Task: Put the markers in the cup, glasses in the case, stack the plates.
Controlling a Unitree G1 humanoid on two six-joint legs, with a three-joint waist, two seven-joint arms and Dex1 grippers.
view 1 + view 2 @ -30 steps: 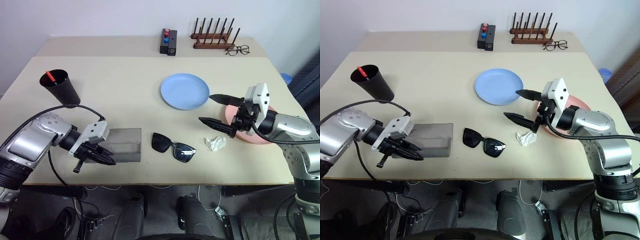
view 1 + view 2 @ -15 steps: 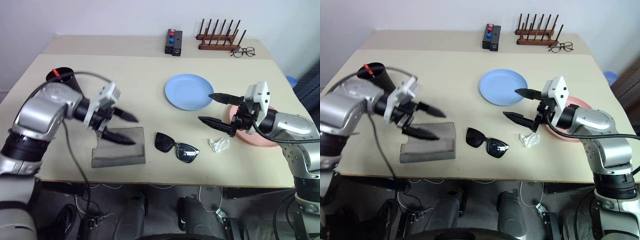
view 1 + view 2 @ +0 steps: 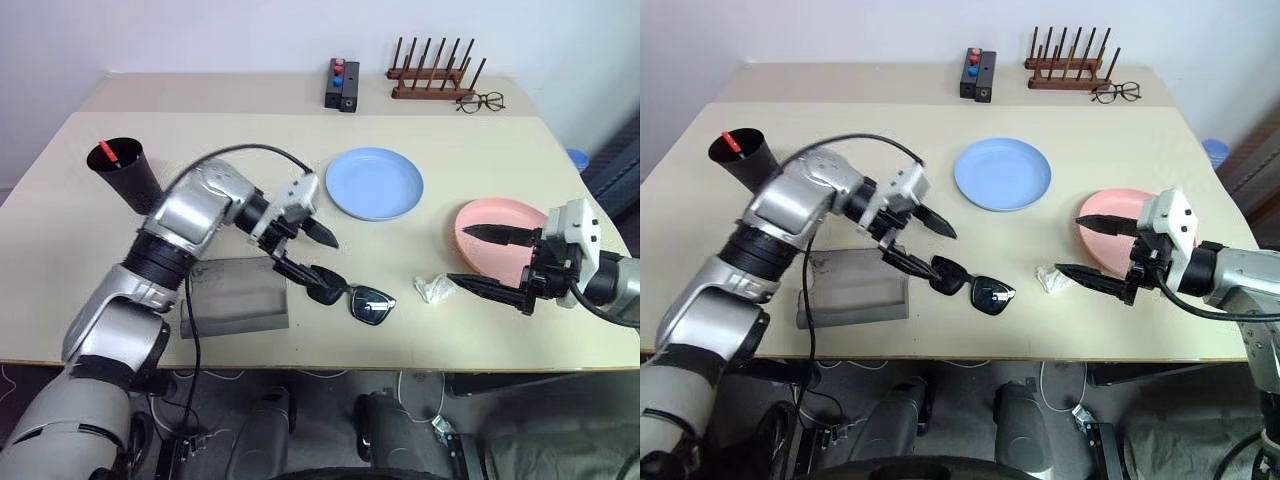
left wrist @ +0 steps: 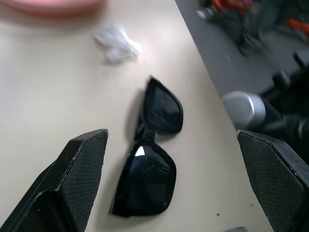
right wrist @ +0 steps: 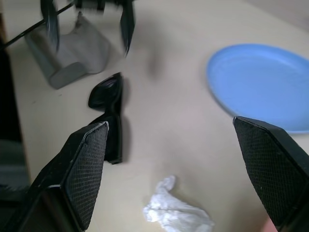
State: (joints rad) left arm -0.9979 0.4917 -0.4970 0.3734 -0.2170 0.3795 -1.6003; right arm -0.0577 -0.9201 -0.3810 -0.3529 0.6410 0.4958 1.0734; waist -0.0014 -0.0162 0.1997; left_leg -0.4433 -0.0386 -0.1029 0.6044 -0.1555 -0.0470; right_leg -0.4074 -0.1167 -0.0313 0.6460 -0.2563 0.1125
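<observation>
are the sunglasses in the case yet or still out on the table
Out. The sunglasses lie on the table beside the grey case, with the open left gripper above them.

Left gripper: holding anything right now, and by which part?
Nothing held. The left gripper is open above the sunglasses, its fingers apart and not closed on the frame.

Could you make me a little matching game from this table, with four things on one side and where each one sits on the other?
Things:
1. marker
2. sunglasses
3. wire-framed eyeglasses
4. crumpled white scrap

Places:
A. on the far table, beside the wooden rack
B. standing in the black cup
C. near the front edge, by the pink plate
D. just under the open left gripper, next to the grey case

Pairs: 1-B, 2-D, 3-A, 4-C
</observation>
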